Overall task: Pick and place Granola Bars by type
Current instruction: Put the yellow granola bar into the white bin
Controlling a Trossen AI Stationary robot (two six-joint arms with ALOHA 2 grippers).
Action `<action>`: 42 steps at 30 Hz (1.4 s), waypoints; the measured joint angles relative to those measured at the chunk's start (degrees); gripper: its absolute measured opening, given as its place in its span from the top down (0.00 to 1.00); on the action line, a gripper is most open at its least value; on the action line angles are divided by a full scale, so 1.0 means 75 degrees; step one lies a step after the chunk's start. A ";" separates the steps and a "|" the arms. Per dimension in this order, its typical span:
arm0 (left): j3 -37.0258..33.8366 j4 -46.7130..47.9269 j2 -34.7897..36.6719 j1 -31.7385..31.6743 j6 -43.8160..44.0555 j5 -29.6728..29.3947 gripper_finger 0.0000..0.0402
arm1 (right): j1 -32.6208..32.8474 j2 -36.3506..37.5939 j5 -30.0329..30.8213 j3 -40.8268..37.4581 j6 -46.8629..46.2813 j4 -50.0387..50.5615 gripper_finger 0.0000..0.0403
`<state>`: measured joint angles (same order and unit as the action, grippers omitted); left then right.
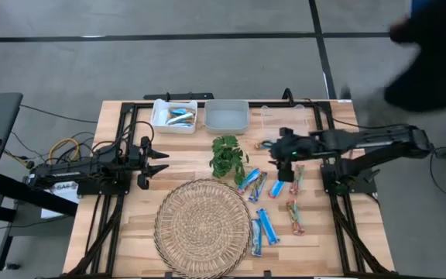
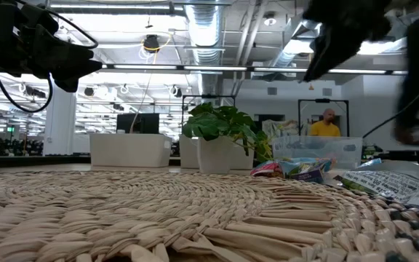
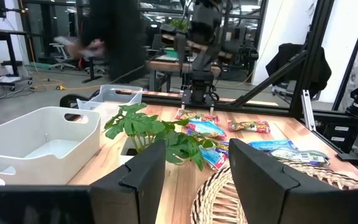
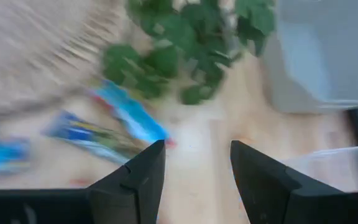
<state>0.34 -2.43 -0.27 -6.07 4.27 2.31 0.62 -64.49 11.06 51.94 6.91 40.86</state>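
Note:
Several granola bars in blue wrappers (image 1: 255, 183) (image 4: 129, 115) and a few in reddish ones (image 1: 294, 180) lie flat on the wooden table, right of a small green plant (image 1: 227, 155). More blue bars (image 1: 180, 118) lie in the white bin (image 1: 161, 116) at the far edge. My right gripper (image 1: 273, 147) (image 4: 197, 168) hangs open above the table between the plant and the bars, tipped downward, with nothing between its fingers. My left gripper (image 1: 163, 162) (image 3: 197, 168) waits open at the table's left, pointing level toward the plant.
A round woven mat (image 1: 202, 226) lies at the table's near middle. A second pale bin (image 1: 227, 116) stands at the far edge beside the white one. A black frame (image 1: 130, 108) runs round the table. A person (image 1: 432, 54) moves beyond the far right corner.

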 joint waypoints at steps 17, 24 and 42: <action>0.0001 -0.0001 0.0000 0.0000 0.0000 0.0003 0.58 | -0.0465 -0.2781 0.2112 0.0024 0.1686 -0.0672 0.57; 0.0003 -0.0001 0.0000 0.0000 0.0000 0.0006 0.58 | -0.0863 -0.3491 0.1718 0.0024 0.2098 -0.1047 0.57; 0.0000 -0.0001 0.0000 -0.0001 0.0001 0.0006 0.58 | -0.1691 -0.4456 0.1430 0.0024 0.3082 -0.1917 0.57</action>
<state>0.34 -2.44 -0.27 -6.07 4.28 2.35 -12.06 -97.91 21.78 52.12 30.02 26.48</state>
